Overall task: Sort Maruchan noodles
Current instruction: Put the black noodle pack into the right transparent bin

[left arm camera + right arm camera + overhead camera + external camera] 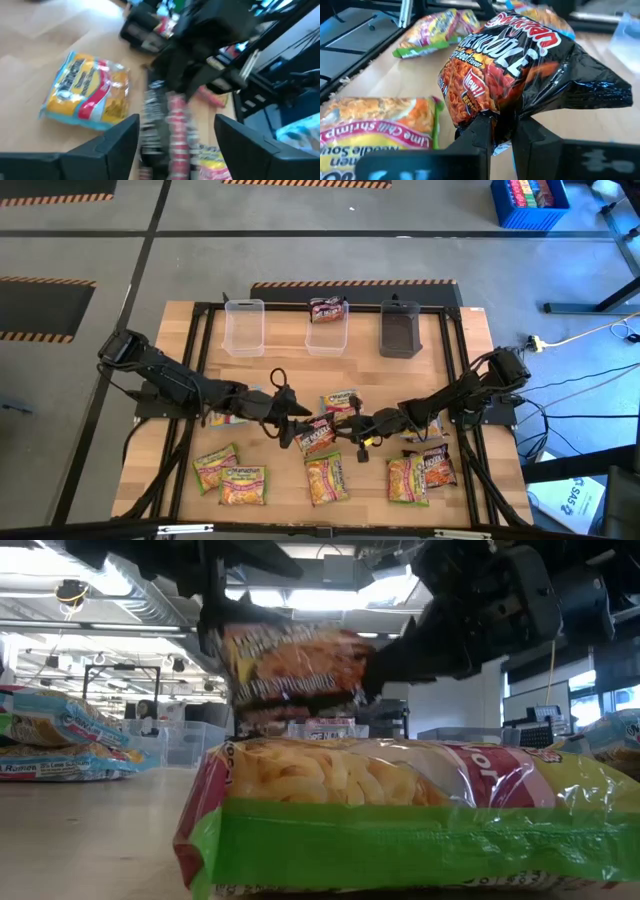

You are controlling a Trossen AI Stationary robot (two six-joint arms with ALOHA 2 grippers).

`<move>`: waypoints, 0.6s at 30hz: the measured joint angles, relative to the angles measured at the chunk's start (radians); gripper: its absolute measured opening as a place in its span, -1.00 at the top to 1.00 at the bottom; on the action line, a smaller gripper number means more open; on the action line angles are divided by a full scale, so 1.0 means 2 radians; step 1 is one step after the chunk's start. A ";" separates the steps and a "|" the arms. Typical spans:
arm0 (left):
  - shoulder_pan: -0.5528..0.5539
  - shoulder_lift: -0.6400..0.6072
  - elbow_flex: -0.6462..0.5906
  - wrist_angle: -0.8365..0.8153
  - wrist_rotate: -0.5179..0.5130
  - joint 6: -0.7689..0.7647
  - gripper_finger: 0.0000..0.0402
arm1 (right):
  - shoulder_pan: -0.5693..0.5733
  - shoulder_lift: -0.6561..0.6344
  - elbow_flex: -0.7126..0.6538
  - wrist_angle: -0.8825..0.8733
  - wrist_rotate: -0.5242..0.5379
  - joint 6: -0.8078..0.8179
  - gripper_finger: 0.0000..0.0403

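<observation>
Dark maroon crinkly plastic noodle packet (520, 75) hangs clamped in the right gripper (502, 132) above the wooden table (280, 340). The left gripper (175, 135) stands released beside it.

The pale wooden table top (190, 442) showed a smooth matt grain inside a black metal frame (455, 370). The dark maroon ramen packet (520, 80) was glossy, crinkled plastic film. Two clear plastic tubs (244, 327) looked smooth and translucent; the dark grey plastic tub (400, 330) appeared matt.
</observation>
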 joint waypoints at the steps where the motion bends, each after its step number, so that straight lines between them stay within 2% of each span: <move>1: 0.002 0.002 0.000 -0.005 0.006 -0.003 -0.28 | 0.000 0.000 0.003 0.000 0.000 -0.001 0.85; 13: 0.004 0.002 0.000 -0.030 0.085 -0.012 -0.32 | -0.001 0.000 0.030 -0.006 0.009 -0.031 0.85; 18: 0.005 0.002 0.000 -0.027 0.106 -0.021 -0.20 | -0.001 0.000 0.043 -0.018 0.010 -0.052 0.85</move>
